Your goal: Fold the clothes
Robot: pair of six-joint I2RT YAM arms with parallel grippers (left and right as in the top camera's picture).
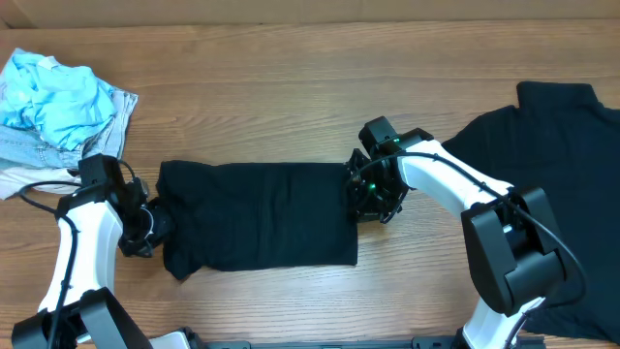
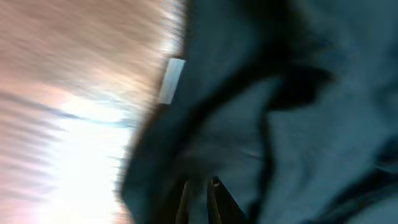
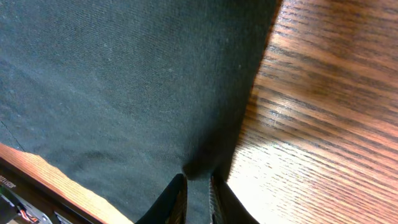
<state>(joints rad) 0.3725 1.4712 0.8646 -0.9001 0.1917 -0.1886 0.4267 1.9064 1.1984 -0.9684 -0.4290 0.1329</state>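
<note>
My right claw is slightly open at an edge of the black T-shirt. My left claw is nearly closed. Risk: shallow pinch slips, fold skews.

Bench: mid-brown wood with darker grain lines running lengthwise. Folded T-shirt: plain black, no print; its tag is white. Second T-shirt: plain black as well. Crumpled garment: light blue. Denim piece: faded grey-blue. White cloth: plain. Left arm and right arm: white links, black joints, with green lights at the right wrist.
</note>
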